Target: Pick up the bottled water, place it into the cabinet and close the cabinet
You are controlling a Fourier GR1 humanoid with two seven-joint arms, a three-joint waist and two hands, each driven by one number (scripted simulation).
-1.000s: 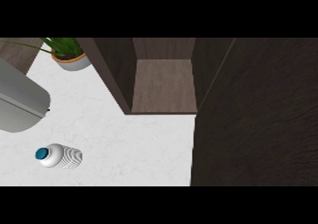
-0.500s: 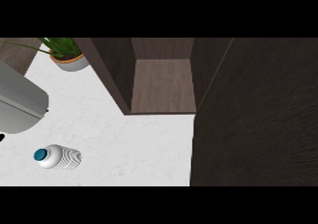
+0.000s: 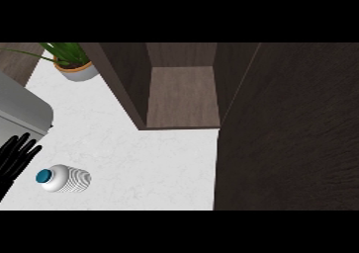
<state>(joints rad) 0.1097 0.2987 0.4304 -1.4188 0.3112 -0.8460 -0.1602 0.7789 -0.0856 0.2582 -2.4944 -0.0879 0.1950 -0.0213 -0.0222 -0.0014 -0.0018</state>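
Observation:
The bottled water [image 3: 64, 178] stands upright on the white counter [image 3: 153, 163] at the lower left, its blue cap [image 3: 45, 176] on top. My left hand [image 3: 11, 162] shows at the left edge just beside the cap, fingers straight and pointing up, apart from the bottle and holding nothing. The dark wood cabinet [image 3: 180, 96] stands open at the top middle, and nothing shows on its shelf. Its open door [image 3: 291, 128] fills the right side of the view. My right hand is out of sight.
A potted plant [image 3: 76, 63] stands at the back left near the cabinet's side wall [image 3: 127, 79]. A grey rounded appliance [image 3: 14, 106] sits at the left edge above my hand. Bare counter lies between the bottle and the cabinet opening.
My left hand has come up into view at the left edge, next to the bottle's cap. The bottle, cabinet and door have not moved.

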